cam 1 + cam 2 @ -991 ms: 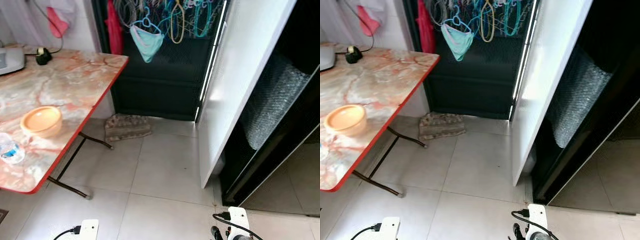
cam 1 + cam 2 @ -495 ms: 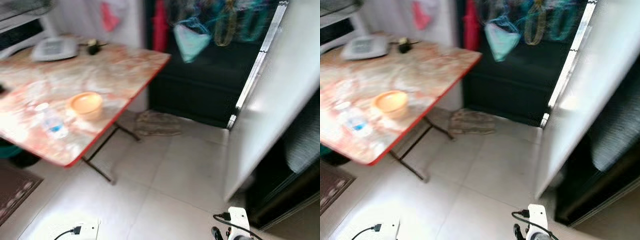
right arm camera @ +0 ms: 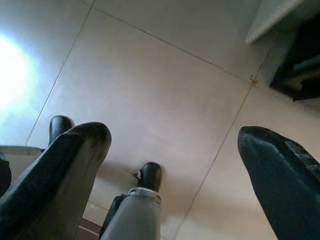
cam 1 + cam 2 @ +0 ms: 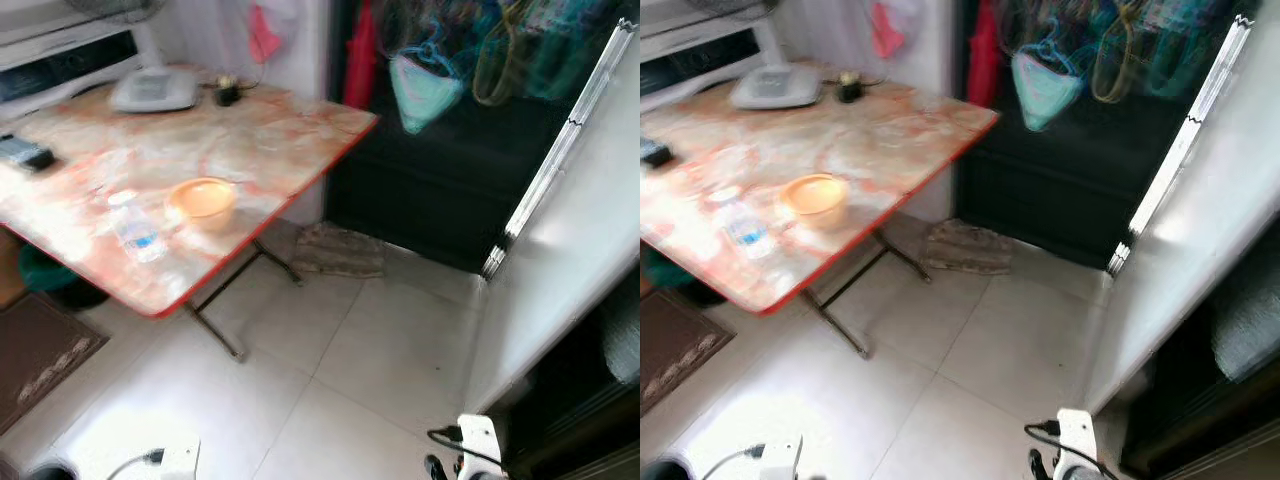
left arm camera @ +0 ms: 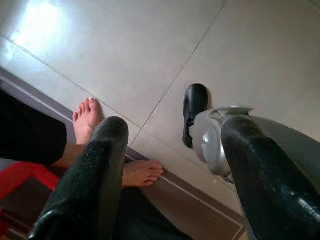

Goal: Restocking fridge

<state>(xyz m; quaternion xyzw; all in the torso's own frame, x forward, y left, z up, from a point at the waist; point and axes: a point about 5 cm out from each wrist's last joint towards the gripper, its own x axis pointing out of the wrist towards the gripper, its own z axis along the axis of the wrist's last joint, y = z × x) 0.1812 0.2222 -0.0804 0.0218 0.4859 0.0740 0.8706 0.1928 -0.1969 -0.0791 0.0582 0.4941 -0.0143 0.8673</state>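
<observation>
A clear water bottle with a blue label (image 4: 136, 231) stands on the marbled, red-edged table (image 4: 90, 170) at the left, beside an orange bowl (image 4: 203, 198). The fridge's white door (image 4: 565, 250) stands open at the right, with the dark interior (image 4: 610, 400) behind it. Both arms hang low at my sides. My left gripper (image 5: 175, 127) is open and holds nothing, above the pale floor tiles. My right gripper (image 3: 172, 132) is open too, empty above the tiles near the fridge's foot.
A person's bare feet (image 5: 89, 112) stand close behind my left side. A rag (image 4: 340, 251) lies on the floor by the dark doorway hung with hangers (image 4: 470, 60). A brown mat (image 4: 40, 355) lies under the table's near corner. A white device (image 4: 155, 90) and a remote (image 4: 25, 153) sit on the table.
The camera has swung to the left: the table, bottle and bowl have slid toward the middle and the fridge toward the right edge. Nothing has been moved; both grippers still hang.
</observation>
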